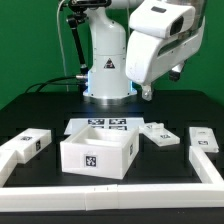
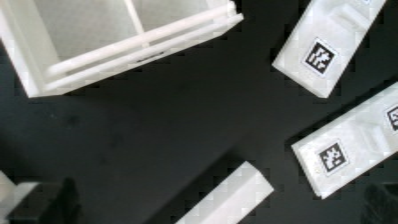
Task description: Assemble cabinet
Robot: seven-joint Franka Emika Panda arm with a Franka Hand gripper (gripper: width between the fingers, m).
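The cabinet's open white box shell [image 1: 97, 152] stands on the black table in front of the robot base, a marker tag on its front wall. It also shows in the wrist view [image 2: 121, 40]. Three small tagged white blocks lie apart from it: one at the exterior view's left [image 1: 32, 141], one just right of the shell [image 1: 158, 133] and one at the far right [image 1: 202, 138]. Two of them show in the wrist view [image 2: 329, 52] [image 2: 356, 140]. My gripper [image 1: 147, 92] hangs high above the table, right of the base and holding nothing. Its jaws are too small and dark to read.
The marker board [image 1: 100, 127] lies flat behind the shell. A long low white rail [image 1: 110, 195] runs along the front and up both sides. A white strip [image 2: 222, 200] in the wrist view is probably part of it. The robot base [image 1: 107, 60] stands at the back.
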